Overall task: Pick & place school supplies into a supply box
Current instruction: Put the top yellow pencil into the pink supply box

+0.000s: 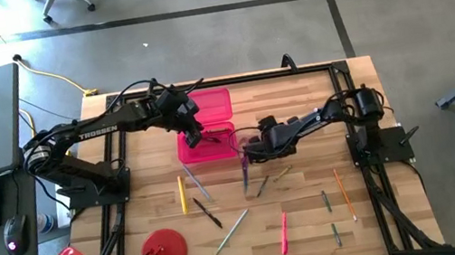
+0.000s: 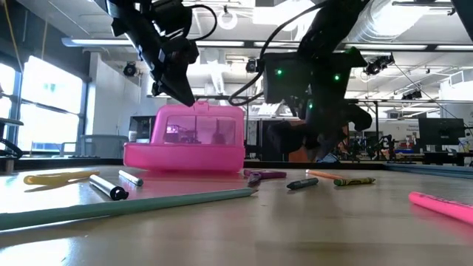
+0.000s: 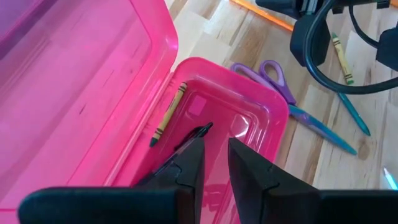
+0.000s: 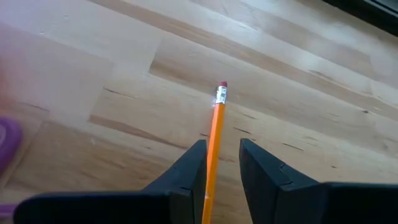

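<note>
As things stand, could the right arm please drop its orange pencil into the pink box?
Probably not yet. The right gripper, part open and not holding the orange pencil, is beside the pink supply box, but the left gripper hangs open over its tray, blocking the way.

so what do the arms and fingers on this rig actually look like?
Both arms are dark, nearly black, jointed links. The left arm has white TROSSEN lettering along its link, and the right arm has a round dark joint housing. Black cables loop beside each. The left gripper and right gripper each have two matte black, wedge-shaped fingers. In the low view, green lights glow on the dark wrist housing.
</note>
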You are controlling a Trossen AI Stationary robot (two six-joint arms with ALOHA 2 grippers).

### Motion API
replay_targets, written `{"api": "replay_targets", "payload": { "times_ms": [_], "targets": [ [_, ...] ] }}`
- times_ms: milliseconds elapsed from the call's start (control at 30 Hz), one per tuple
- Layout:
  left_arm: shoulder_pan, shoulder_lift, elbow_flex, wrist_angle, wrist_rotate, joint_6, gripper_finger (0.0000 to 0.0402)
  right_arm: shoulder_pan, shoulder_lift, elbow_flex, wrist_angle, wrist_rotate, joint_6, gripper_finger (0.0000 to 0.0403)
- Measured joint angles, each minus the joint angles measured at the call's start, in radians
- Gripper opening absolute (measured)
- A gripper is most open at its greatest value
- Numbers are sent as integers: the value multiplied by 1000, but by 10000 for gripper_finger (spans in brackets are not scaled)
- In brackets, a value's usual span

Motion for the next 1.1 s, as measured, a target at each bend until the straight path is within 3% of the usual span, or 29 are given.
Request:
{"api": "replay_targets", "payload": {
  "times_ms": [567,1100],
  "targets": [
    [0,0,0,0,0,0,101,1,10,1,17,3,3,74],
    [0,0,0,0,1,-8,101,-8,164,4,107,65,27,74]
  ]
}}
